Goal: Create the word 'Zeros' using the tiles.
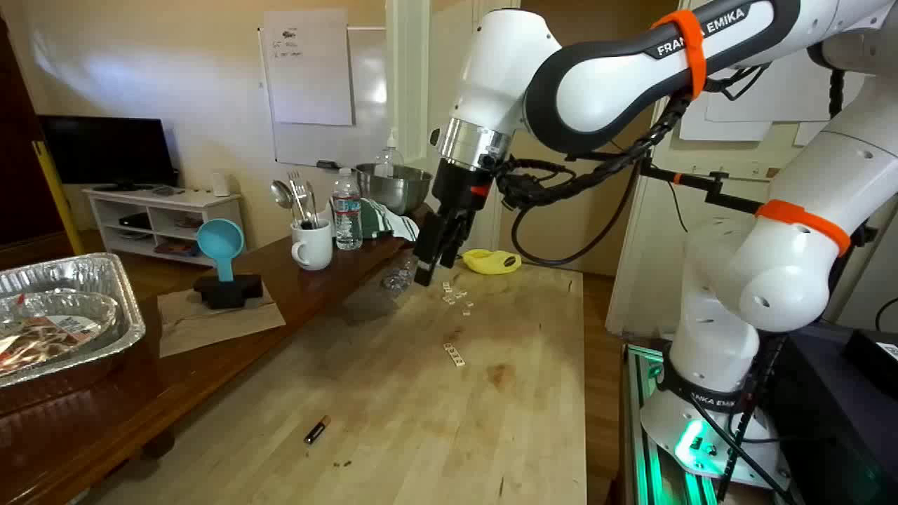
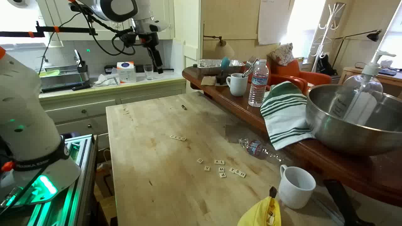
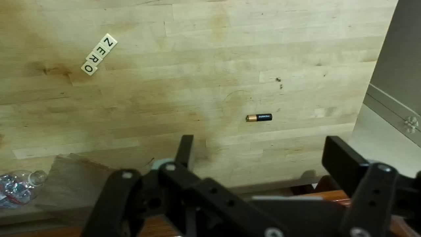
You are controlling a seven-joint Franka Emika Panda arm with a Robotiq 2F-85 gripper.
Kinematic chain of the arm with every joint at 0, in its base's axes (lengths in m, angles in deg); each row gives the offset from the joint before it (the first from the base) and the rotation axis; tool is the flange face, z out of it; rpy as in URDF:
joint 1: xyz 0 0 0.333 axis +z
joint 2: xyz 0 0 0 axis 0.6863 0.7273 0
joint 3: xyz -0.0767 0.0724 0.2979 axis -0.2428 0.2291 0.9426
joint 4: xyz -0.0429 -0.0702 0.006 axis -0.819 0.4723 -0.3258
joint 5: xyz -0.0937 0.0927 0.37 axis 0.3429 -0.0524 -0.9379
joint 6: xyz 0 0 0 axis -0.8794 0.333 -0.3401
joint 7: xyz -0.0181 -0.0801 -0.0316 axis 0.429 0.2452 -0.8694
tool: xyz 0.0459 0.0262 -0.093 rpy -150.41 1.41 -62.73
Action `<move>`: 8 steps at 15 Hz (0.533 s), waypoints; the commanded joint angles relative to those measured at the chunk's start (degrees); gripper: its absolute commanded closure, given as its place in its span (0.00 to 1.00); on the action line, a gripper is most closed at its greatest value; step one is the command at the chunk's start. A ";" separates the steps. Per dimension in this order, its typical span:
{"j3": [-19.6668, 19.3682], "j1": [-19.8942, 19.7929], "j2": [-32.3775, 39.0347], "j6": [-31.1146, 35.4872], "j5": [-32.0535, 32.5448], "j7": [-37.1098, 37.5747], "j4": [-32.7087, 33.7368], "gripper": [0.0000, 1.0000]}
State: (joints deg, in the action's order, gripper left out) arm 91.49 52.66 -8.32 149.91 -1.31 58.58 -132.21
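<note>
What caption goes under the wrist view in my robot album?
ZERO, no S yet: four letter tiles and a copper-topped battery on the wooden table, seen past an open gripper.

Battery (image 3: 259, 117) on table (image 2: 150, 194), yellow pouch (image 2: 259, 214), white mug (image 2: 294, 193); steel bowl (image 2: 348, 138)

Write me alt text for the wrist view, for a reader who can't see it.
Four letter tiles spelling ZERO lie in a slanted row at the upper left of a wooden tabletop. The open gripper reaches in from the bottom, holding nothing. A battery lies right of center, and a clear plastic bottle at lower left.
</note>
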 commanded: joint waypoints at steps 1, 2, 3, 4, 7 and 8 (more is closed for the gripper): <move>-0.42 0.44 0.05 -0.13 0.31 0.23 0.11 0.00; -0.42 0.44 0.05 -0.13 0.31 0.23 0.11 0.00; -0.42 0.44 0.05 -0.13 0.31 0.23 0.11 0.00; -0.42 0.44 0.05 -0.13 0.31 0.23 0.11 0.00; -0.42 0.44 0.05 -0.13 0.31 0.23 0.11 0.00; -0.31 -0.56 -0.28 1.08 1.26 1.21 -0.23 0.00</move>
State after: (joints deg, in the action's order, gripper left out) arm 91.48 52.66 -8.32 149.91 -1.26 58.58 -132.21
